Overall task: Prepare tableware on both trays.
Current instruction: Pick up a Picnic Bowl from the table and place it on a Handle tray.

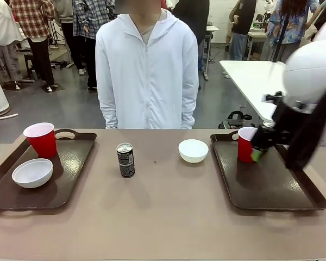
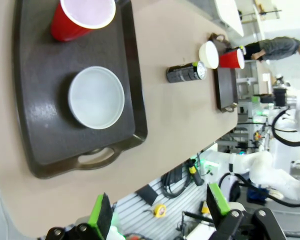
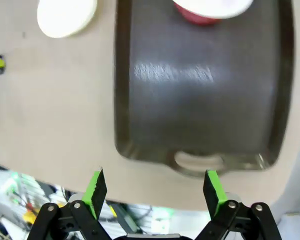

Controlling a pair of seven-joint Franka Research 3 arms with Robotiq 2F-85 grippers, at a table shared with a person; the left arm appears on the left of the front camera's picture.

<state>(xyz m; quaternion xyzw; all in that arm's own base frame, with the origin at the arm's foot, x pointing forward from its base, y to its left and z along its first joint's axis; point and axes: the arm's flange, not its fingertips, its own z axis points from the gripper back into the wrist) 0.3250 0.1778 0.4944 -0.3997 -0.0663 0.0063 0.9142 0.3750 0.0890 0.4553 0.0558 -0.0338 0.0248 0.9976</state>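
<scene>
Two hands hang wide open and hold nothing. The right hand (image 3: 154, 176) is up over the near end of the right tray (image 3: 190, 100), by its handle hole. One red cup (image 3: 210, 10) stands at the far end of that tray, and the rest of it is bare. A white bowl (image 3: 66, 17) sits on the bench (image 1: 163, 217) just beside that tray. A can (image 1: 125, 160) stands near the middle of the bench. The left hand (image 2: 157, 196) is high up by the near end of the left tray (image 2: 45, 100), which has the other red cup (image 2: 82, 17) and a second bowl (image 2: 96, 97) on it.

I think the white bowl should go next. To do it well, come down over its rim, pinch one side softly and lift it straight up. Then set it on the bare part, away from the cup.
</scene>
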